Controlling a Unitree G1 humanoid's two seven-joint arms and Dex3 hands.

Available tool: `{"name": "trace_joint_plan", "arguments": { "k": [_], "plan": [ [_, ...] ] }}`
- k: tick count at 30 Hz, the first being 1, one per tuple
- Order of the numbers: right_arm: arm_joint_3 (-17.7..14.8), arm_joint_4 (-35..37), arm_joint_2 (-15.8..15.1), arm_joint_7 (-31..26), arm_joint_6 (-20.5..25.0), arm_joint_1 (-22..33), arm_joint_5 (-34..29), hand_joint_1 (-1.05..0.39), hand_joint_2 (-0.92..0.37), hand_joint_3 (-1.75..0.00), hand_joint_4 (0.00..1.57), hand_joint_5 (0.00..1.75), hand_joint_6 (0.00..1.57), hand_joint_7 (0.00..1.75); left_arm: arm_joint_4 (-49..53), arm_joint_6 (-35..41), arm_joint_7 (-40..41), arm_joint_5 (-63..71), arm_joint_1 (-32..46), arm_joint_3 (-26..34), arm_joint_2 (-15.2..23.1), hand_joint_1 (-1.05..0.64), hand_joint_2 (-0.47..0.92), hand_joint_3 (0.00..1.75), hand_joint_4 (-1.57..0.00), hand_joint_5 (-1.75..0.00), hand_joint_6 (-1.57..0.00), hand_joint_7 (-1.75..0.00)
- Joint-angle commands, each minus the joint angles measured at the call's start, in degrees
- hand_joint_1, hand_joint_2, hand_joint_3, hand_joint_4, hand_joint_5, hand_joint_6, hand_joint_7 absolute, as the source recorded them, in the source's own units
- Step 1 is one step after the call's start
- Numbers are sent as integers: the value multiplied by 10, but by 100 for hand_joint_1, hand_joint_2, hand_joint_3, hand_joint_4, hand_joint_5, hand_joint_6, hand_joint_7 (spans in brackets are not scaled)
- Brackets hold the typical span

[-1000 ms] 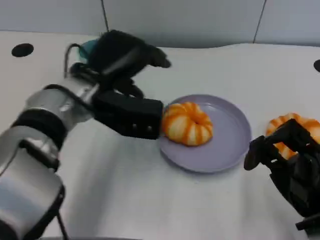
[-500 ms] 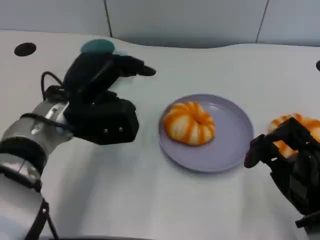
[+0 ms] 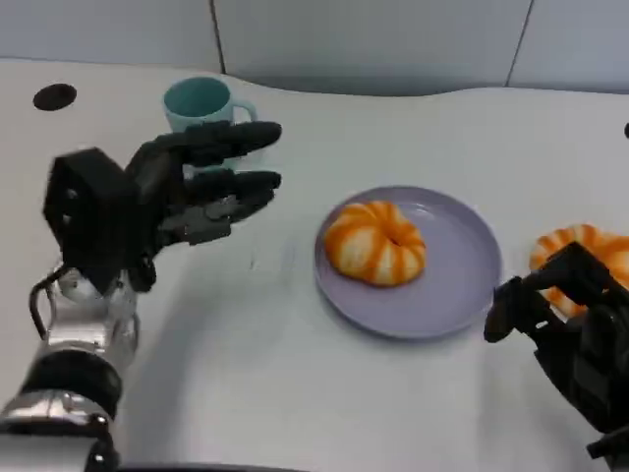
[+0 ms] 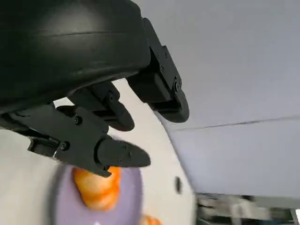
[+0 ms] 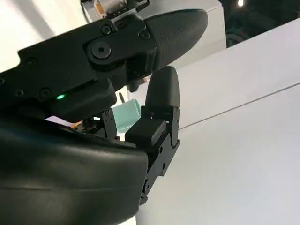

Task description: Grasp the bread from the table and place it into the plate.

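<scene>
The table (image 3: 295, 393) looked smooth and matt white, without gloss. At the centre of the frame the plate (image 3: 462, 285) had a smooth lavender surface with a soft sheen, like plastic. The bread (image 3: 374, 242) on it showed a glossy orange crust with paler ribs. At the upper left the cup (image 3: 200, 102) was smooth, matt teal. The left hand (image 3: 187, 187) at the left was matt black plastic, its forearm (image 3: 84, 344) brushed silver metal. The right hand (image 3: 575, 339) at the lower right looked the same matt black.
</scene>
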Motion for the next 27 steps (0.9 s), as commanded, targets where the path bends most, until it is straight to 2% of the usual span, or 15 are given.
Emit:
{"name": "trace_joint_plan", "arguments": {
  "k": [1,2,4,7,8,10,16,18,21,23,27],
  "plan": [
    [-29,53,-45,14,-6,-8,-5,-55,-92,-10,54,175,67,126,-39,195,-95,-107,41,71,-6,-45,92,84,-35,-156,-13,-142],
    [-30,58,-46,16,-8,-11,-4,-55,-92,-10,54,175,66,126,-45,210,-101,-109,44,73,-4,-45,92,85,-32,-165,-6,-156],
    [-32,66,-46,19,-11,-14,-4,-55,-92,-9,54,175,66,126,-59,233,-106,-109,49,78,-3,-50,92,86,-36,-173,-4,-171],
    [-39,76,-50,22,-10,-20,-1,-55,-92,-9,54,175,66,126,-67,256,-113,-105,55,81,-7,-50,92,86,-38,-174,-3,-174],
    [-43,81,-52,24,-9,-23,2,-54,-92,-8,55,173,68,121,-64,265,-117,-103,57,80,-9,-55,92,83,-50,-175,-15,-174],
    [-49,92,-55,30,-9,-29,5,-54,-92,-8,55,173,69,117,-61,280,-122,-100,57,80,-12,-57,92,82,-57,-175,-22,-175],
    [-53,90,-55,34,-6,-23,6,-54,-92,-7,56,172,72,116,-74,293,-115,-90,61,80,-16,-56,92,84,-54,-175,-22,-175],
    [-55,91,-54,37,-7,-22,8,-53,-92,-6,56,171,73,113,-72,285,-114,-84,60,78,-15,-53,92,89,-56,-175,-26,-175],
    [-55,88,-53,32,-8,-21,5,-54,-92,-6,57,171,74,111,-68,269,-106,-70,57,75,-15,-46,83,117,-62,-175,-28,-175],
    [-53,87,-54,30,-12,-21,0,-54,-92,-7,56,171,73,111,-65,262,-96,-63,53,76,-15,-44,79,129,-64,-175,-29,-175],
    [-53,90,-56,30,-10,-24,-1,-54,-92,-9,55,173,71,113,-46,257,-95,-62,43,84,-14,-48,78,136,-70,-175,-33,-175]
  ]
}}
